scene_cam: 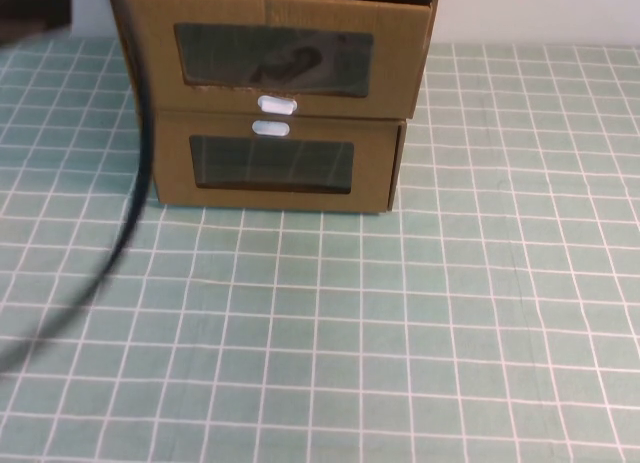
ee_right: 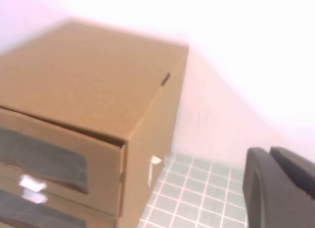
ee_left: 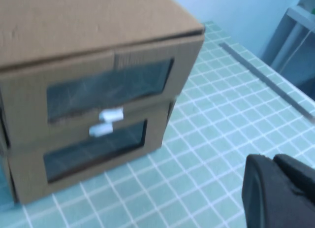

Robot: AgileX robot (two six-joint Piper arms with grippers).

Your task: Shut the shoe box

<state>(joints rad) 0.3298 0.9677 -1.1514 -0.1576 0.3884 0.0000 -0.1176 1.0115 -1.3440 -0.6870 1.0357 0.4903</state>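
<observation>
Green mat [scene_cam: 420, 323] ruled in white squares, filling the high view from 3 round to 9 o'clock. Pale wall [scene_cam: 540, 13] behind, at 1 o'clock. Dark patch [scene_cam: 30, 5] at 11 o'clock, too unclear to name. In the left wrist view, grey strip [ee_left: 261, 75] lying across the mat, grey shelving [ee_left: 298, 36] beyond it. Soft, even light.

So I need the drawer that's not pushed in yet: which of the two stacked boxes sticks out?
The upper shoe box, tab below its window; its front juts past the lower box. The left gripper and right gripper hover clear.
</observation>
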